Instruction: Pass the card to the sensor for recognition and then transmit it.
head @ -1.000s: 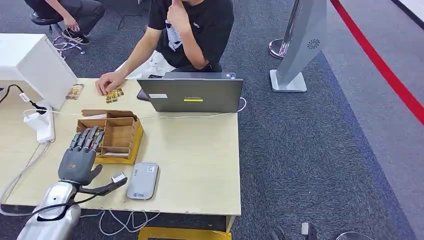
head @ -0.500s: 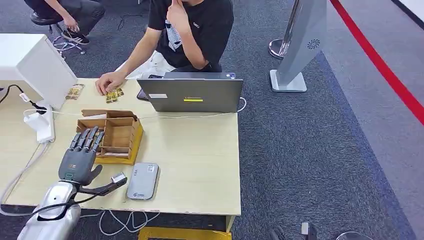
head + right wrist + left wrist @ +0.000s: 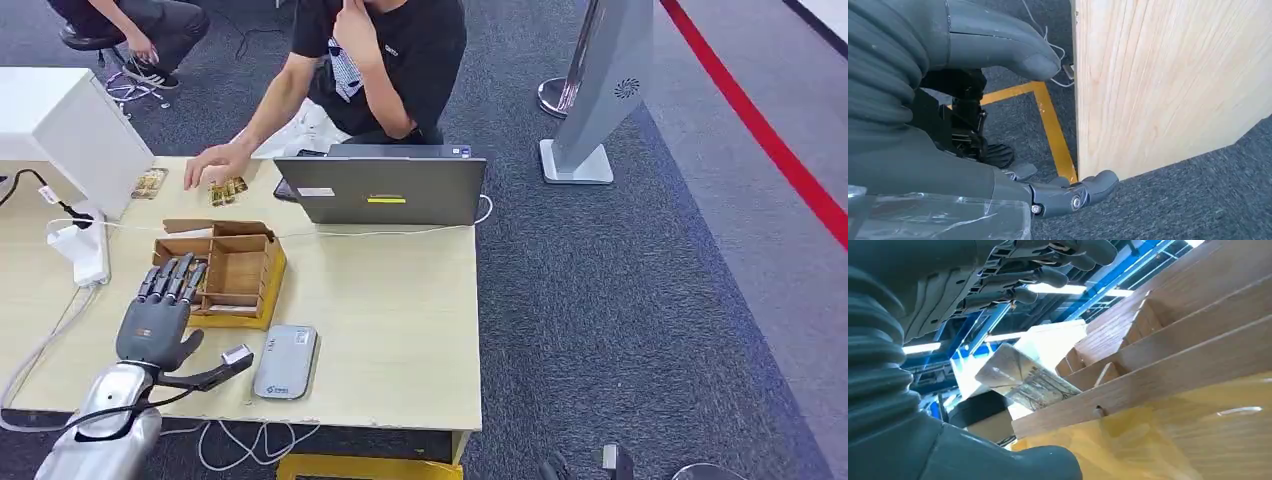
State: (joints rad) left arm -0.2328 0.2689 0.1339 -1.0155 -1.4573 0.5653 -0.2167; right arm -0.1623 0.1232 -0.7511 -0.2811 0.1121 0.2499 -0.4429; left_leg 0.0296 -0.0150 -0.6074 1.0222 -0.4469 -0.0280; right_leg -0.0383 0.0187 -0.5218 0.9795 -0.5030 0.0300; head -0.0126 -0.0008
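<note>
- The card (image 3: 1023, 380) stands tilted in a compartment of the wooden box (image 3: 235, 268), leaning on a divider so its upper edge is free — I judge that is so I can pinch it out.
- The sensor (image 3: 286, 361), a flat grey pad, lies on the desk (image 3: 400, 320) just beside the box, on the side nearer me, so the carry will be short.
- My left hand (image 3: 160, 318) hovers at the box's near-left corner, fingers straight and close together, tilted slightly up beside its edge and holding nothing.
- My right hand (image 3: 948, 125) hangs low beside the desk's edge — fingers loosely apart, empty.
</note>
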